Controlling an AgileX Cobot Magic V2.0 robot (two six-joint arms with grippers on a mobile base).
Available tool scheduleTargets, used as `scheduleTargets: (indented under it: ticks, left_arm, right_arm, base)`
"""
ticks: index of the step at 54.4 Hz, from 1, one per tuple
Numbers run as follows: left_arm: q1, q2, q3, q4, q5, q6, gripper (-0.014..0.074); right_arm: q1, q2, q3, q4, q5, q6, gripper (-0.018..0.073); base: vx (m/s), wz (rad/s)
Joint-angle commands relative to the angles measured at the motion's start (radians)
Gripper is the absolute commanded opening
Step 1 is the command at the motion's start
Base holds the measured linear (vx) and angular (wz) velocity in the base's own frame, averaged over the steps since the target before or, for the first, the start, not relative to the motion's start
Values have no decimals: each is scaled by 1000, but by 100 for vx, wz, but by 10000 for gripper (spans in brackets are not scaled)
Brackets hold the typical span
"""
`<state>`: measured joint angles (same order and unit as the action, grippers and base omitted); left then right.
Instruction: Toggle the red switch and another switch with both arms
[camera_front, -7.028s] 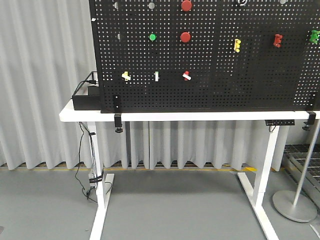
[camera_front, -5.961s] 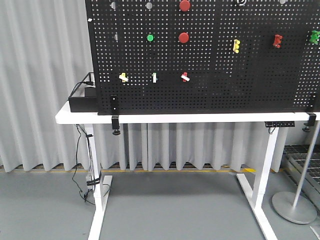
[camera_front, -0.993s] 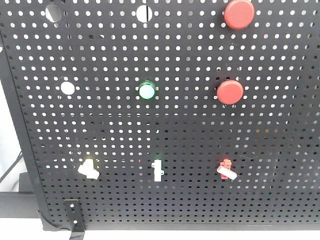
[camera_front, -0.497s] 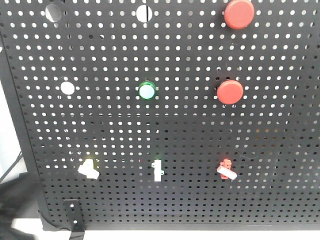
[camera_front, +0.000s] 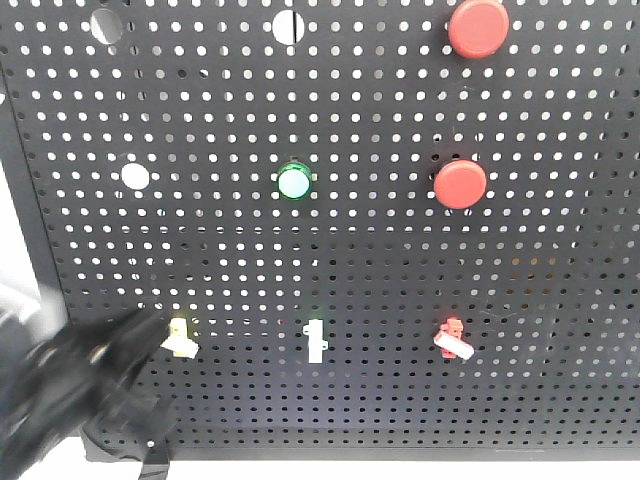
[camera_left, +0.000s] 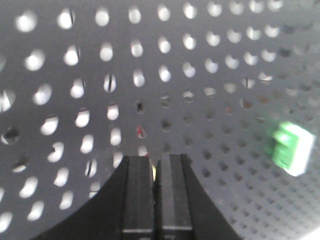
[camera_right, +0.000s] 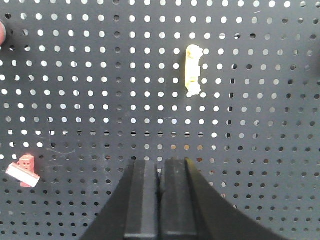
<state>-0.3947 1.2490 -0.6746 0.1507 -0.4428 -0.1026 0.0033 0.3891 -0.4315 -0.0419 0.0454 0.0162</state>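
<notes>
Here our jaws sit pressed together, empty: left gripper (camera_left: 156, 162) beside the yellow switch (camera_front: 179, 338), right gripper (camera_right: 160, 165) off the red switch (camera_front: 452, 340).

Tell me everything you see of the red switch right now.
The red switch is a small toggle: red, plastic-looking base with a short white lever slanting down to the right in the front view. It sits on the black pegboard, lowest row, below a round red button. Nothing touches it; the right gripper, shut, stands apart.
</notes>
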Motion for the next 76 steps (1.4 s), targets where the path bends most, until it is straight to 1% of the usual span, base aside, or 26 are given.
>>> scheduleTargets:
  ticks: [1,6,9,14,18,22,31,51,56,70,76]
  left_arm:
    - [-7,4,-47,-15,-54,-10,3]
    - [-7,20,-47,-16,-56,-10,3]
    - [-5,28,-47,-30,-61,-10,3]
    - [-3,39,-47,-94,-72,-10,3]
    - [-1,46,-47,-165,-74,-2,3]
    - [-1,48,-47,-202,-71,0,3]
    - [-2,48,-46,-198,-53,-11,3]
    - [-8,42,-42,-198,47,-14,3]
    - [-9,21,-39,-198,68,-31,3]
    - [-10,-23,45,-198,68,-37,3]
    - [-10,-29,64,-198,33,-37,3]
  right_arm:
    - [-5,14,-35,-3,-91,-1,-6]
    - [-5,14,-35,-3,-91,-1,-6]
    - [-5,14,-35,-3,-91,-1,-6]
    - [-5,14,-35,-3,-91,-1,-6]
    - [-5,14,-35,-3,-91,-1,-6]
    - [-5,14,-35,-3,-91,-1,-6]
    - [-5,14,-35,-3,-91,-1,-6]
    - [-5,14,-35,-2,-106,-1,-6]
    - [-5,14,-35,-2,-118,-1,-6]
    - [-5,14,-35,-2,-125,-1,-6]
    - [-5,14,-35,-2,-126,-1,-6]
  base:
    - [0,0]
    - [0,0]
    - [0,0]
    - [0,0]
    - [0,0]
    - [0,0]
    - [0,0]
    - [0,0]
    - [0,0]
    - [0,0]
    - [0,0]
